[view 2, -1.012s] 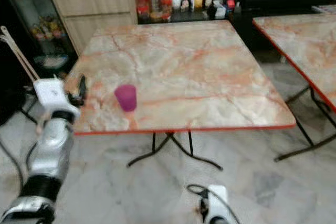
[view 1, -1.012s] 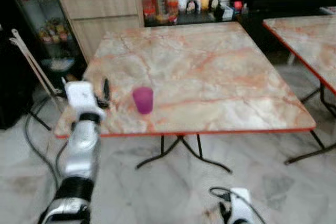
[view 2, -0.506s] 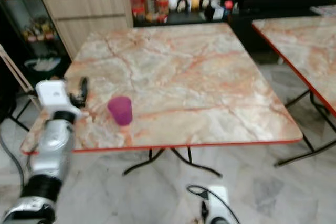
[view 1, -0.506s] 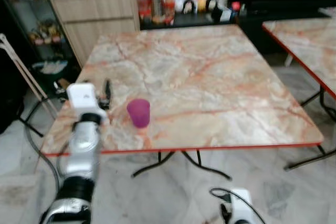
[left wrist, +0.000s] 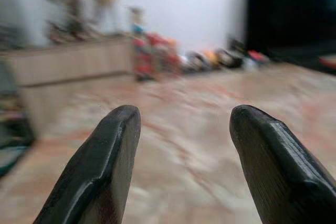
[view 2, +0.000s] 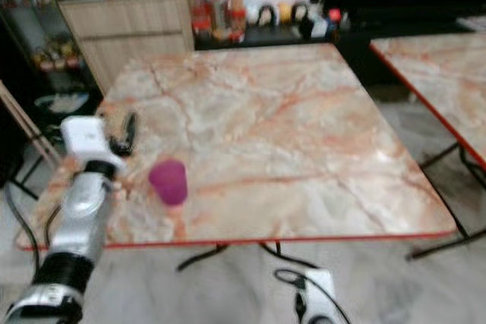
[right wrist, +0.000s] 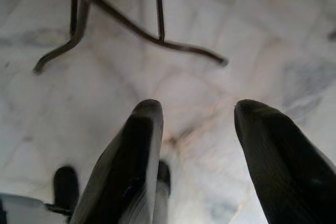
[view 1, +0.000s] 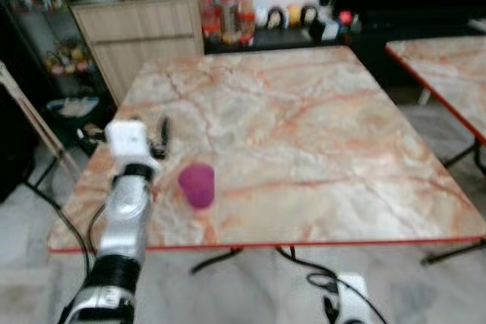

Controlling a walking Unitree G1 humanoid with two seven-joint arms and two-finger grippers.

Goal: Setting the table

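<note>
A purple cup (view 1: 197,185) stands upright on the marble table (view 1: 304,134), close to its front left edge. My left gripper (view 1: 162,131) hovers over the table's left side, just beyond and left of the cup and apart from it. In the left wrist view the left gripper (left wrist: 185,116) is open, with only the tabletop between its fingers. My right gripper (right wrist: 198,109) hangs low over the tiled floor by the table's legs (right wrist: 157,14), open and holding nothing.
A second marble table (view 1: 444,58) stands to the right across a gap. Behind the table are a wooden cabinet (view 1: 148,28) and a dark counter with jars and bottles (view 1: 228,9). A leaning rod (view 1: 30,119) and cables (view 1: 64,221) lie on the left.
The whole view has shifted as the camera moved nearer to the table. My left gripper has gone a little farther over the tabletop, past the cup. The cup has stayed in place.
</note>
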